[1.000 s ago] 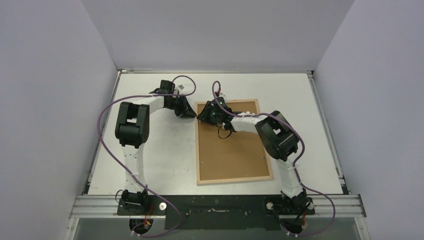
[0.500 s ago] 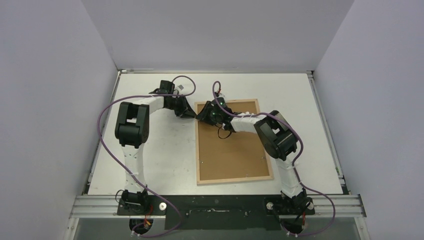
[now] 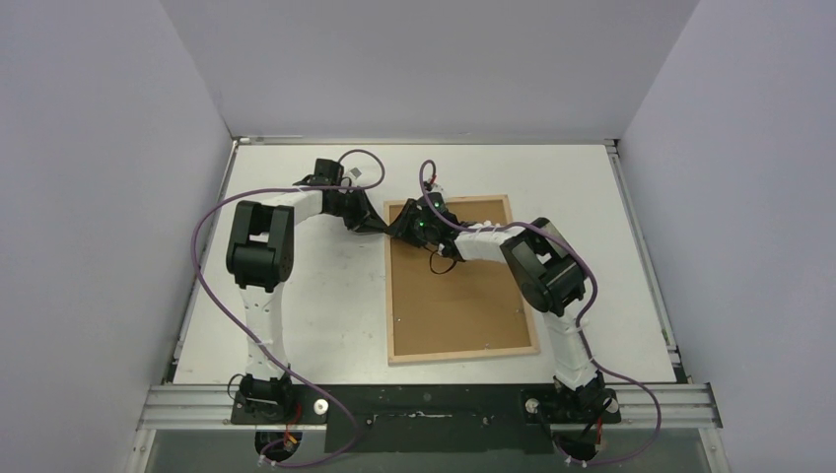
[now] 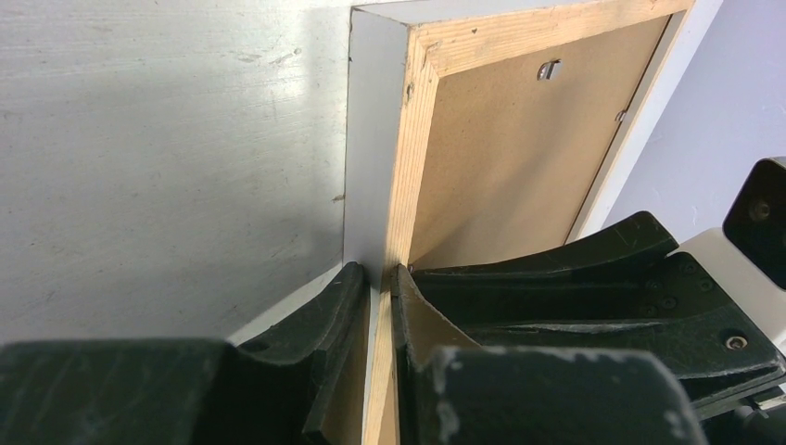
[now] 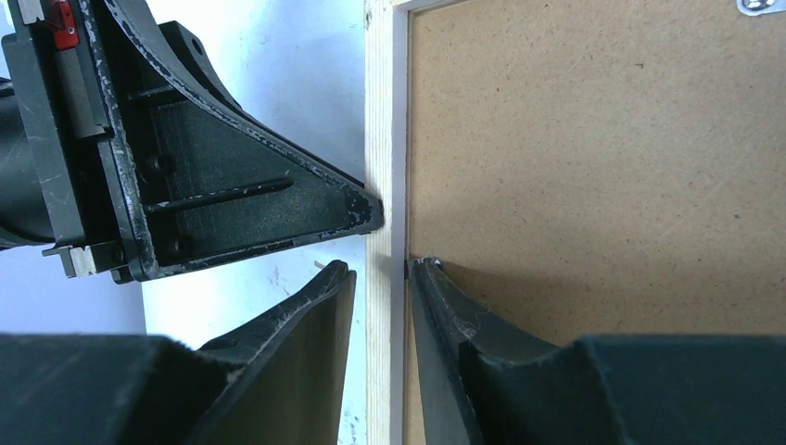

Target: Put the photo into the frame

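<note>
So the frame is being held flat, back-up, on the counter, its left rail near the far corner being pinched shut by the left tool and loosely straddled by the right tool, a sliver of gap being shown at the outer finger.

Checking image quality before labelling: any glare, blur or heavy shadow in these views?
Top external: even light, sharp, no glare. Left wrist: white table unevenly lit; pale wooden picture frame crisp. Right wrist: a black finger shadows the brown fibreboard backing.
</note>
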Controlling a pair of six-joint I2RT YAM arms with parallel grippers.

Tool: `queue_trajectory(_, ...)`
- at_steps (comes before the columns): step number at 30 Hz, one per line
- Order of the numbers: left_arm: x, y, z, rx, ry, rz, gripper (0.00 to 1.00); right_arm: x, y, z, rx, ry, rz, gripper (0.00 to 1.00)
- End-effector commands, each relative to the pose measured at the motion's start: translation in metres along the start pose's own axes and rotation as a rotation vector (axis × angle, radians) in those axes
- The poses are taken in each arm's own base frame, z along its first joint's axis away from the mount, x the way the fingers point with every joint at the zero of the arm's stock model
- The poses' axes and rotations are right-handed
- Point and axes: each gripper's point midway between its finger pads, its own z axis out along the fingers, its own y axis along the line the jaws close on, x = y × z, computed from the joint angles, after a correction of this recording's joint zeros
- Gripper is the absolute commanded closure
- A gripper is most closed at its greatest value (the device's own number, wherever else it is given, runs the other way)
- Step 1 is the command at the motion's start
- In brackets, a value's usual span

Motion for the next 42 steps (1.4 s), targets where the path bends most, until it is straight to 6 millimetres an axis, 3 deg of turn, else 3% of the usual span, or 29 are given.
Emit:
queue_trajectory(1, 0.017, 0.033, 0.015, -0.082, 0.038, -0.050, 0.91, 0.009, -0.016, 0.011, 0.008, -0.029, 0.000, 0.68)
queue_trajectory(7, 0.017, 0.035, 0.019, -0.067, 0.042, -0.079, 0.91, 0.018, -0.013, 0.016, -0.079, -0.056, 0.093, 0.67)
queue_trajectory(10, 0.017, 0.036, 0.019, -0.066, 0.042, -0.084, 0.92, 0.012, -0.005, 0.010, -0.101, -0.073, 0.085, 0.67)
queue_trajectory(15, 0.016, 0.036, 0.018, -0.064, 0.038, -0.084, 0.92, -0.019, 0.029, -0.013, -0.152, -0.135, 0.047, 0.66)
queue_trajectory(19, 0.013, 0.032, 0.015, -0.061, 0.032, -0.077, 0.91, -0.060, 0.058, -0.048, -0.176, -0.219, 0.025, 0.62)
queue_trajectory(23, 0.004, 0.020, 0.009, -0.047, 0.016, -0.052, 0.84, -0.094, 0.049, -0.074, -0.093, -0.288, -0.016, 0.62)
queue_trajectory(25, -0.003, 0.012, 0.004, -0.038, 0.001, -0.039, 0.73, -0.104, 0.034, -0.079, -0.023, -0.293, -0.032, 0.61)
queue_trajectory(27, -0.010, 0.004, 0.000, -0.024, -0.010, -0.032, 0.61, -0.108, 0.018, -0.079, 0.030, -0.278, -0.044, 0.61)
queue_trajectory(31, -0.025, -0.011, -0.003, 0.001, -0.039, -0.023, 0.52, -0.111, 0.002, -0.079, 0.074, -0.247, -0.065, 0.60)
queue_trajectory(36, -0.040, -0.012, 0.002, -0.017, -0.066, -0.014, 0.46, -0.108, -0.013, -0.071, 0.103, -0.187, -0.079, 0.60)
queue_trajectory(42, -0.035, -0.002, 0.014, -0.044, -0.042, 0.012, 0.47, -0.104, -0.025, -0.052, 0.101, -0.171, -0.054, 0.60)
